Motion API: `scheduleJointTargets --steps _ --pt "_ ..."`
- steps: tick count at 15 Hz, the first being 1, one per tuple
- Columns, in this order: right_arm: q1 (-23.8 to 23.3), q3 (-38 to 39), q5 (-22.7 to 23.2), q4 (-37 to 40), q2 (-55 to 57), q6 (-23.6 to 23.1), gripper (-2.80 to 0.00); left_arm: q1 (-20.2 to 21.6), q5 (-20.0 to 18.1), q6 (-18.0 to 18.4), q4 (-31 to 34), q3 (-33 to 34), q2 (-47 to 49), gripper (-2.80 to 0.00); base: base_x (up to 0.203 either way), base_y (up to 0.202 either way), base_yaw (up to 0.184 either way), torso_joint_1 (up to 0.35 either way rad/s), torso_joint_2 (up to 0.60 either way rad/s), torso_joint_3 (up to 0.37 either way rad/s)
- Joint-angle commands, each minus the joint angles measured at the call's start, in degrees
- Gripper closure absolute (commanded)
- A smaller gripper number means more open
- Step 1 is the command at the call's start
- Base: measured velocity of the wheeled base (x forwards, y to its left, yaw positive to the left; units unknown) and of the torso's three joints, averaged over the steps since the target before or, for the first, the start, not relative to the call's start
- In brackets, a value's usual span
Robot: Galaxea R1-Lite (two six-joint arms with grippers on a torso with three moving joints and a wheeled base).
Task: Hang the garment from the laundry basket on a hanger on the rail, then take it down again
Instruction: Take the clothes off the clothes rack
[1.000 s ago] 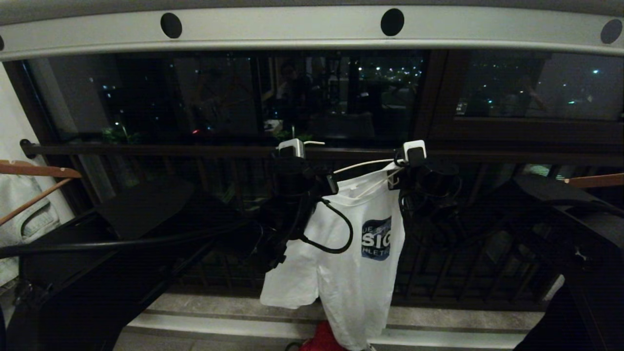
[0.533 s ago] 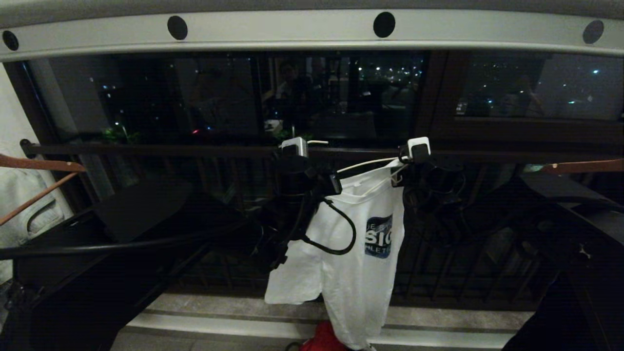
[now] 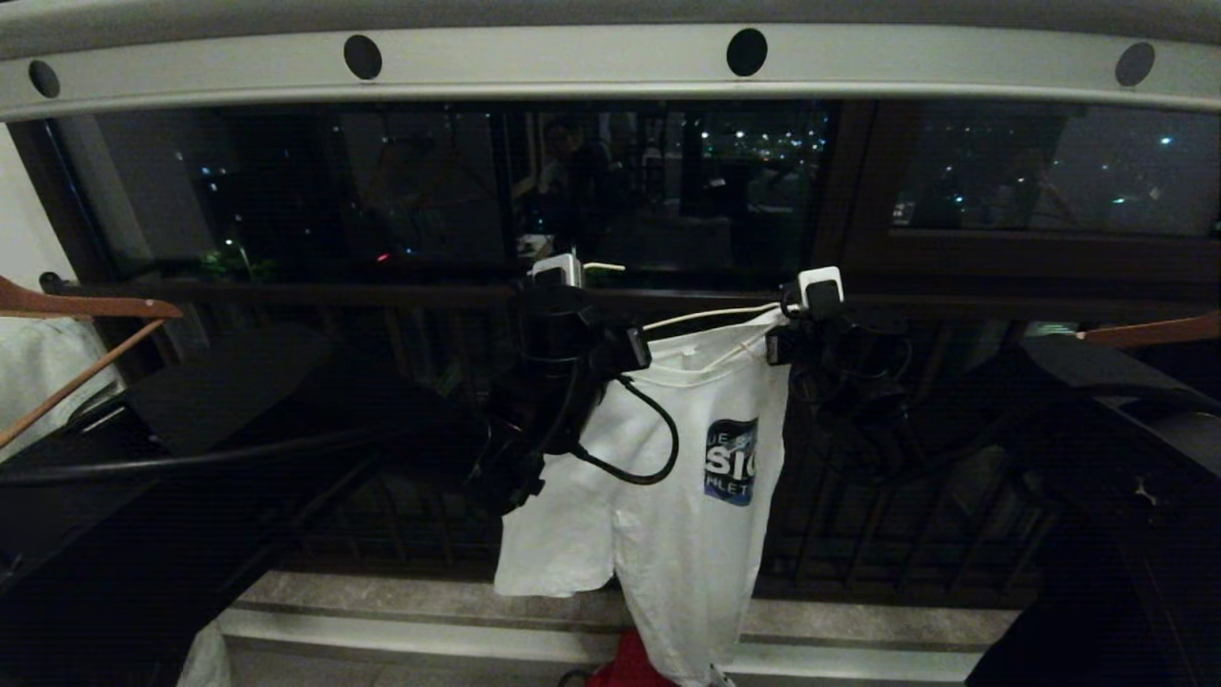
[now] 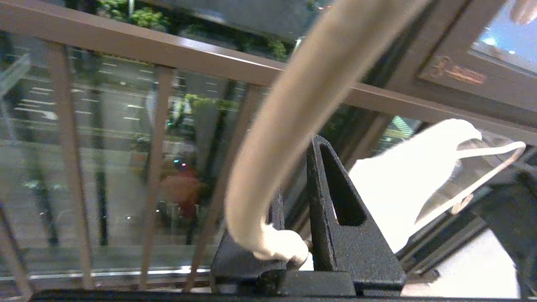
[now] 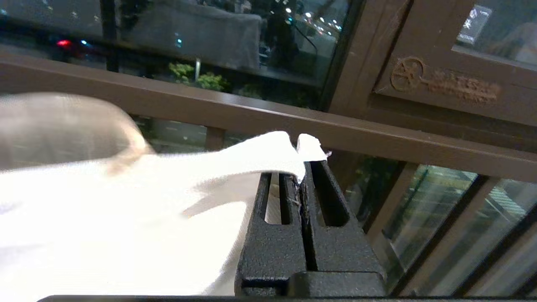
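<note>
Both hands up in front of the dark balcony bar (image 3: 286, 291), below the grey rail (image 3: 572, 59) with its round black holes. Left hand (image 3: 582, 334) closed around the neck of the white wire hanger (image 3: 711, 313) — in the left wrist view the hanger's wire (image 4: 293, 109) curves up from between the two black fingers (image 4: 335, 218), pinched there. Right hand (image 3: 792, 329) pressed together on a fold of the white T-shirt (image 3: 668, 496) at its shoulder; in the right wrist view the cloth (image 5: 268, 155) pokes up from between the closed fingers (image 5: 289, 235). T-shirt held between the two hands, not on the rail: collar up near the hanger wire, body drooping straight down, blue-and-black chest print (image 3: 732, 463) facing the head camera, one sleeve sagging lower toward the robot's left. Hanger's far shoulder end (image 4: 491, 176) outside the cloth near the right hand. Bit of red cloth (image 3: 630, 663) just below the hem, at the bottom edge of the head view. Brown wooden hangers at either side — one at far left (image 3: 86, 307) with pale fabric beneath, one at far right (image 3: 1154, 331).
</note>
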Motion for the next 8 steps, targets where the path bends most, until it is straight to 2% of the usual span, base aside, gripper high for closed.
scheduleJointTargets --steps 1,6,8 --pt "-0.3 -0.9 -0.2 -0.3 0.0 -0.1 0.0 0.2 0.0 -0.3 0.9 0.3 -1.8 0.0 0.0 0.0 0.0 0.0 0.0 0.0" --pt "-0.9 -1.3 -0.1 2.0 0.4 1.8 0.0 0.2 -0.7 -3.0 1.2 1.2 -4.4 0.0 0.0 0.0 0.0 0.0 0.0 0.0" --pt "0.0 -1.0 -0.1 2.0 0.9 1.8 0.0 0.1 -3.3 -4.5 1.2 2.8 -6.2 0.0 0.0 0.0 0.0 0.0 0.0 0.0"
